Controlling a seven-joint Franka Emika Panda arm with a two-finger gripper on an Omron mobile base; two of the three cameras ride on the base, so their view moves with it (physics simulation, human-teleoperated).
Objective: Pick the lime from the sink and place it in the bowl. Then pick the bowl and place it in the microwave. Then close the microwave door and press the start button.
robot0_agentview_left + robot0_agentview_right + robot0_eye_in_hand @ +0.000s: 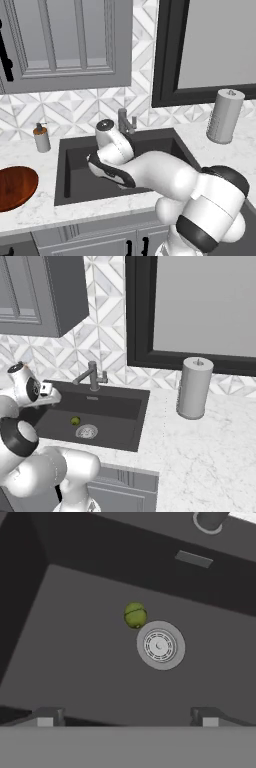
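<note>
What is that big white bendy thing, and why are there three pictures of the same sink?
That white thing is a robot arm. Two cameras ride behind it, one on each side; the third sits on its hand, looking straight down. Its gripper, a two-finger claw, is open and holds nothing. It hangs over the dark sink. On the sink floor lies a little green lime, beside the round metal drain. On the counter left of the sink sits a brown wooden bowl, with a soap bottle behind it and a paper towel roll on the right.

Kitchen: sink (125,421), faucet (92,376), cabinets (65,40)
</note>
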